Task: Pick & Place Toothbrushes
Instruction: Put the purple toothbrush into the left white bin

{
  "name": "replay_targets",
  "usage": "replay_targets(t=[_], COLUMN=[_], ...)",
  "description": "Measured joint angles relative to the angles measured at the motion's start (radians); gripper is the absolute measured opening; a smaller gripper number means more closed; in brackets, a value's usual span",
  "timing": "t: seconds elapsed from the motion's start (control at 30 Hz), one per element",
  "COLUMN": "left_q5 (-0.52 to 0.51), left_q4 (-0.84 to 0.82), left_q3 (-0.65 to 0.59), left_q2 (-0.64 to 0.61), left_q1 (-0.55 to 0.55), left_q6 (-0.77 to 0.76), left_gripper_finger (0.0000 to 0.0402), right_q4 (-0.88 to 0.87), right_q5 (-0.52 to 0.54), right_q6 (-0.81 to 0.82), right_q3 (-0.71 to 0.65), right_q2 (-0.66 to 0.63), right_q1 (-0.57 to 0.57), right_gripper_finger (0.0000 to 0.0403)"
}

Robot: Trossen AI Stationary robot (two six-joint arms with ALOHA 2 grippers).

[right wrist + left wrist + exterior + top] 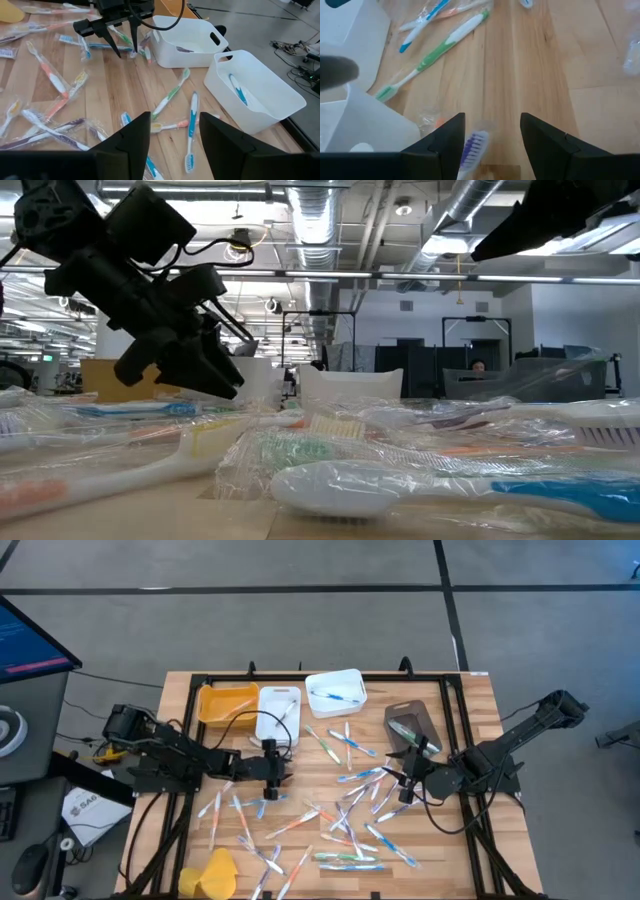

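Note:
Many wrapped toothbrushes (pixel 340 815) lie scattered flat on the wooden table (pixel 470 705). My left gripper (pixel 275 780) hangs low over the table's left middle, just in front of a white bin (pixel 278 712). It is open (pixel 492 145), and the purple-bristled head of a toothbrush (pixel 471 148) lies on the wood between its fingers, close to one of them; I cannot tell whether they touch. My right gripper (pixel 405 785) is open (pixel 172 140) and stands higher over the right-hand brushes, with nothing between its fingers.
Along the far edge stand an orange bin (pixel 225 702), two white bins, one holding a blue toothbrush (pixel 239 90), and a brown bin (pixel 410 725). A yellow lump (pixel 215 875) sits at the near left corner. A green-and-white toothbrush (pixel 440 50) lies ahead of the left gripper.

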Motion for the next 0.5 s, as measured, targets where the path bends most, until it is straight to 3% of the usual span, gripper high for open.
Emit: replay_targets(t=[0.5], left_q5=[0.013], left_q4=[-0.042], left_q3=[0.0], left_q2=[0.0], left_q1=[0.034], left_q6=[-0.029], left_gripper_finger=[0.0183], right_q4=[0.003], right_q5=[-0.001], right_q6=[0.0], right_q3=[0.0], right_q2=[0.0], right_q1=[0.0], right_gripper_finger=[0.0161])
